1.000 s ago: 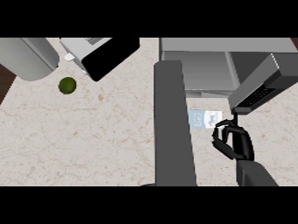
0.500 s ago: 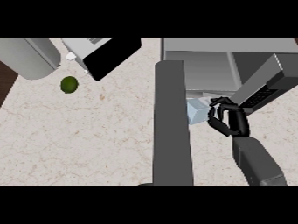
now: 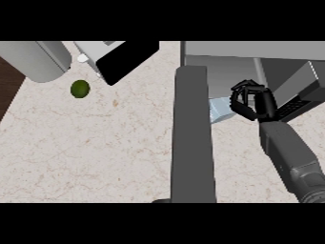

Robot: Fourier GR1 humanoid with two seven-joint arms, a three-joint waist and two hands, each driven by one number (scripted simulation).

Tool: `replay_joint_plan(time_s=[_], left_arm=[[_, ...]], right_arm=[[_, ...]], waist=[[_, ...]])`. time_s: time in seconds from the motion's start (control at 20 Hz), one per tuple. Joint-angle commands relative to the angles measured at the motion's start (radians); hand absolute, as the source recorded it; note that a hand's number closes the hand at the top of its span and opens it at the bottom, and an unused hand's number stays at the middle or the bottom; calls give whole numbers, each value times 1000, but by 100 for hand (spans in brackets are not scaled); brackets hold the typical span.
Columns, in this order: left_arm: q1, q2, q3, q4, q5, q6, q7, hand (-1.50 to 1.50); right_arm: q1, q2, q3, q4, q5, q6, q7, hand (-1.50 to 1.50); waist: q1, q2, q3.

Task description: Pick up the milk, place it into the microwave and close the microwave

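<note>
Where the microwave [image 3: 277, 64] opens — right hand [image 3: 258, 102], fingers [image 3: 244, 93] curled beside the pale milk [image 3: 221, 108].

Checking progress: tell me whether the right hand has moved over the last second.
Yes. The right hand has moved up the view, toward the open microwave, away from the counter's near edge.

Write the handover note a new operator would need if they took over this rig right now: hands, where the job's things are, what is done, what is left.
Right hand: fingers curled, at the microwave opening, beside the milk; whether it grips the carton cannot be told.
Left hand: not in view.
Microwave door: wide open, reaching toward the robot.
Milk: a pale carton at the front of the opening, partly hidden by the door.
Done: milk brought to the microwave.
Left: confirm it sits inside, pull the hand out, close the door.
</note>
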Motion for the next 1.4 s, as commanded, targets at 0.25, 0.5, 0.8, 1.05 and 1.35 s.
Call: replay_joint_plan(time_s=[0.25,0.5,0.8,1.05,1.35], left_arm=[[-66,35,1,24,1,-5,-1,-150],[-116,61,-32,43,9,24,26,-150],[-143,67,-28,72,5,21,17,-150],[-160,76,-16,88,-17,3,4,-150],[-196,90,-32,96,-16,13,11,-150]], right_arm=[[-121,-77,5,50,30,-44,95,150],[-204,-92,34,64,75,-217,182,150],[-188,-130,23,80,76,-276,178,150],[-196,-189,22,87,80,-259,190,150],[-213,-193,4,87,67,-297,199,150]], waist=[[38,17,2],[59,31,3],[83,48,5],[98,58,5],[114,71,8]])
